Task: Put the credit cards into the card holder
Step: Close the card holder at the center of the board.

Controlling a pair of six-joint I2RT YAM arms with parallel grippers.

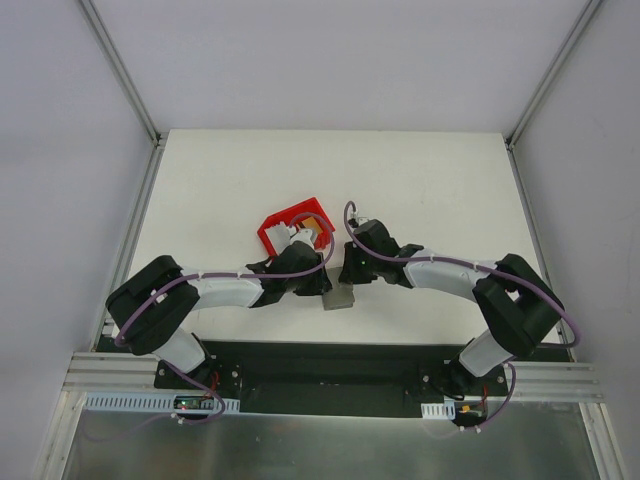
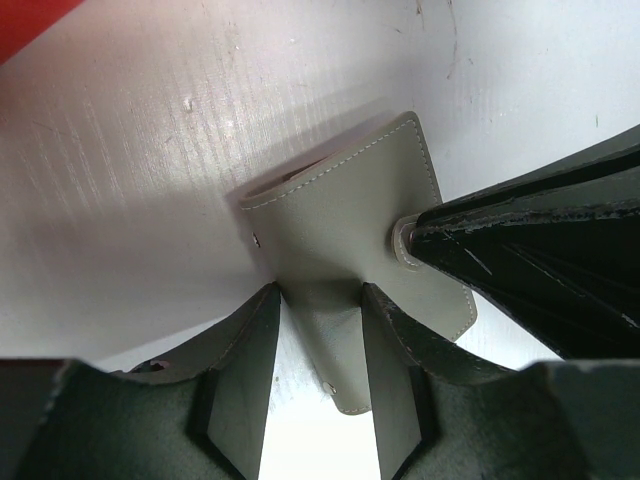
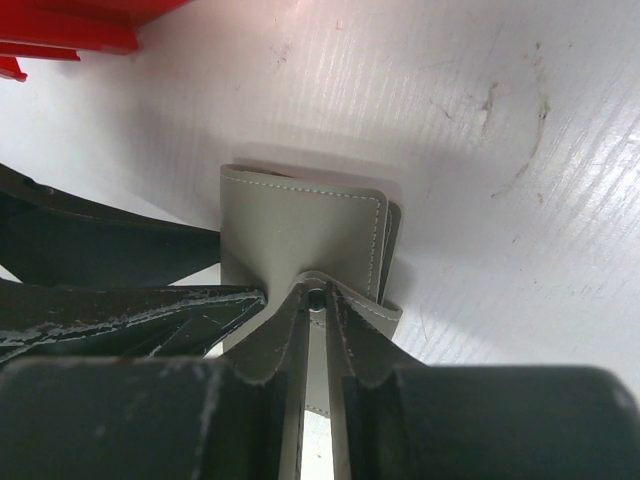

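Note:
The grey card holder (image 2: 340, 215) lies on the white table just in front of both wrists; from above only its near part (image 1: 341, 298) shows below the grippers. My left gripper (image 2: 320, 292) is part open at the holder's lower flap, one finger against each side. My right gripper (image 3: 318, 295) is pinched shut on the flap with the snap stud of the card holder (image 3: 300, 235). In the top view the left gripper (image 1: 322, 282) and right gripper (image 1: 346, 272) meet over it. A gold credit card (image 1: 316, 223) lies in the red bin, partly hidden by my left arm.
The red bin (image 1: 272, 228) stands just beyond the grippers, a little to the left; its edge shows in the left wrist view (image 2: 30, 20) and the right wrist view (image 3: 80, 30). White table (image 1: 430, 180) stretches behind and to both sides.

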